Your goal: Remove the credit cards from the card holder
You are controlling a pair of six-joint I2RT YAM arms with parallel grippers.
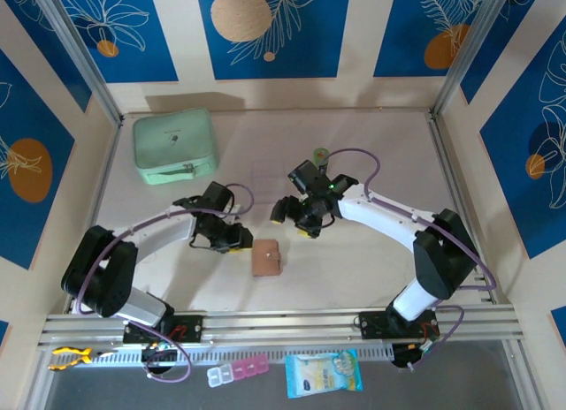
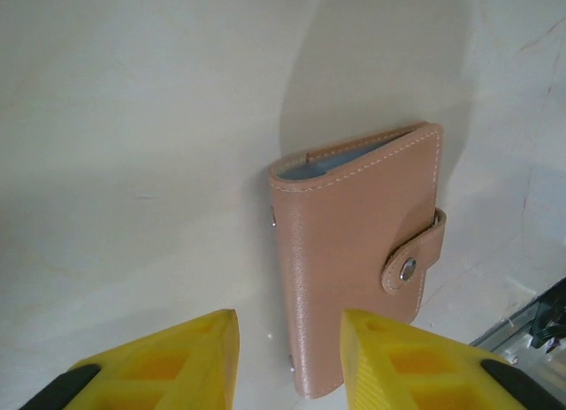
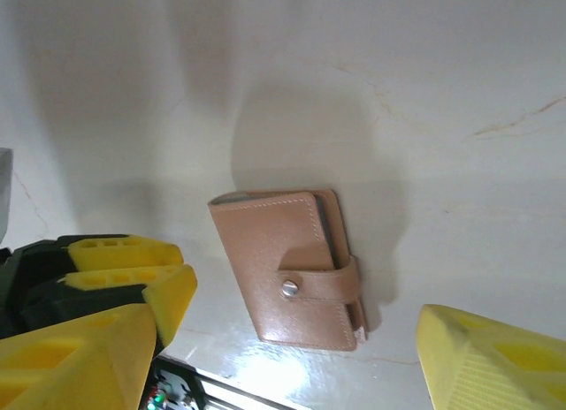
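Observation:
The tan card holder (image 1: pixel 266 258) lies flat on the table near the front, folded closed with its snap tab fastened. A thin grey edge of pockets shows at its open side; the credit cards are hidden inside. My left gripper (image 1: pixel 235 244) hovers just left of the holder, open. In the left wrist view the card holder (image 2: pixel 354 242) reaches down into the gap of the left gripper (image 2: pixel 290 361), untouched. My right gripper (image 1: pixel 296 221) hangs open above and behind the holder. From the right wrist, the card holder (image 3: pixel 287 269) lies between the wide-spread fingers of the right gripper (image 3: pixel 287 344).
A mint-green zip case (image 1: pixel 175 145) sits at the back left and a small green cylinder (image 1: pixel 322 154) at the back centre. The metal rail (image 1: pixel 283 322) runs along the near edge, close to the holder. The left gripper's yellow fingers (image 3: pixel 115 255) show at the right wrist view's left.

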